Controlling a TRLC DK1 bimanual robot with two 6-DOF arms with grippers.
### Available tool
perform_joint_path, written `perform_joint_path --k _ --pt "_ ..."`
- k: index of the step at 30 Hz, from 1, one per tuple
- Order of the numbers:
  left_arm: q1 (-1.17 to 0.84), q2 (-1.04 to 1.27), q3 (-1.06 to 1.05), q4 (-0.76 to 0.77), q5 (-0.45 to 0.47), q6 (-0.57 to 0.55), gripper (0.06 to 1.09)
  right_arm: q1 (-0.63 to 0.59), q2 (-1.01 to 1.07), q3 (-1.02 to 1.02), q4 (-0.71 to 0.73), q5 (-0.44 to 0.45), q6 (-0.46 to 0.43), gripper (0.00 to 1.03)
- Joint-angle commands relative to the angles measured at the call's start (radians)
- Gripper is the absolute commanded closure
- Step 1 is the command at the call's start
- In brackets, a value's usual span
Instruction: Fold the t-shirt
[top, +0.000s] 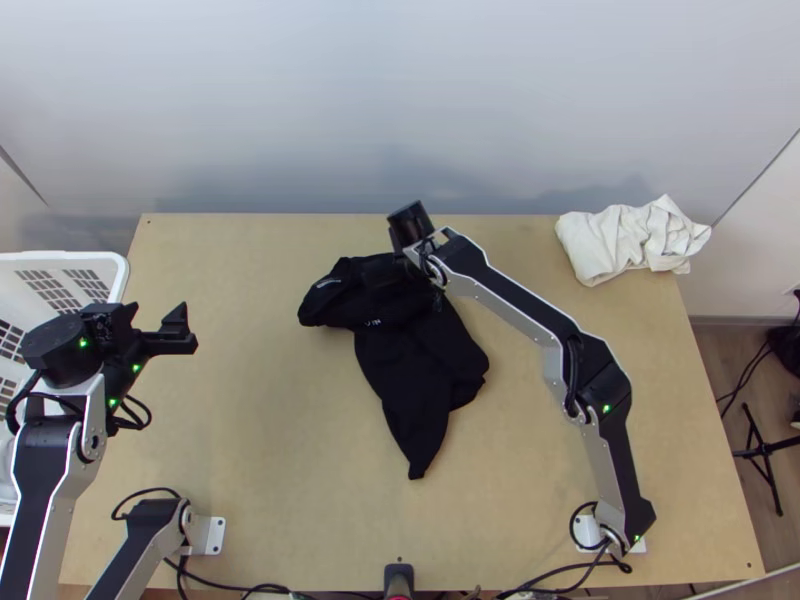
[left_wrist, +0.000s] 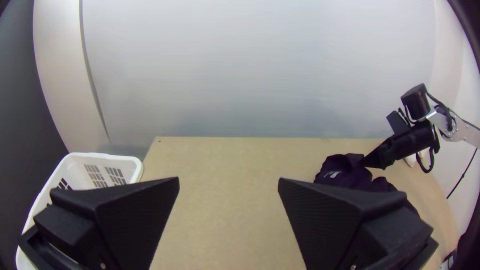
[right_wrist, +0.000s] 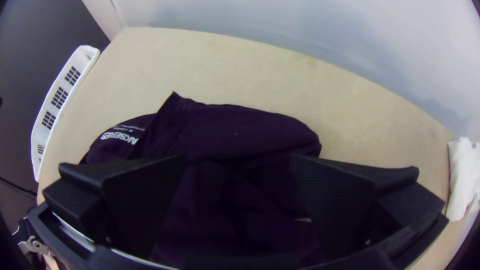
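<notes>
Top view: white slotted basket, left of black t-shirt

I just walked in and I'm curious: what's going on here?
A robot has a black cloth t-shirt to fold, lying bunched on a light wooden table. Its right gripper is open over the shirt; its left gripper, also open, is off beside a white plastic basket. The shirt isn't neatly folded yet.
</notes>
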Motion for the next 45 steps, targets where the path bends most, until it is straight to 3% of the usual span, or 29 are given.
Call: perform_joint_path --k 1,4,8,9,12,13,26,37,42,45 --pt "0.004 -0.005 -0.015 0.016 -0.001 0.015 0.12 0.032 0.029 0.059 -0.103 -0.014 -0.014 0.07" --pt "0.004 -0.005 -0.018 0.017 0.001 0.024 0.12 0.043 0.029 0.058 -0.128 -0.014 -0.023 0.07" --pt "0.006 -0.005 -0.024 0.033 0.001 0.030 0.12 0.061 0.029 0.056 -0.137 -0.014 -0.043 0.20" --pt "0.007 -0.004 -0.024 0.034 0.001 0.032 0.12 0.064 0.029 0.056 -0.137 -0.014 -0.052 0.33" --pt "0.009 -0.005 -0.024 0.034 -0.001 0.032 0.12 0.070 0.027 0.068 -0.131 -0.014 -0.080 0.92" --pt "0.009 -0.005 -0.024 0.034 -0.001 0.032 0.12 0.070 0.027 0.077 -0.130 -0.014 -0.080 1.00" --pt "0.009 -0.018 -0.018 0.031 0.001 0.032 0.12 0.041 -0.135 0.090 -0.113 -0.010 -0.072 1.00" --pt "-0.021 -0.007 0.010 0.027 0.001 0.030 0.12 0.092 -0.352 0.170 -0.074 0.053 -0.103 1.00" --pt "-0.021 0.041 0.048 0.008 0.001 0.023 0.12 0.170 -0.411 0.277 0.021 0.171 -0.175 1.00" --pt "-0.021 0.050 0.059 -0.001 0.001 0.012 0.12 0.242 -0.448 0.265 0.113 0.299 -0.308 1.00"
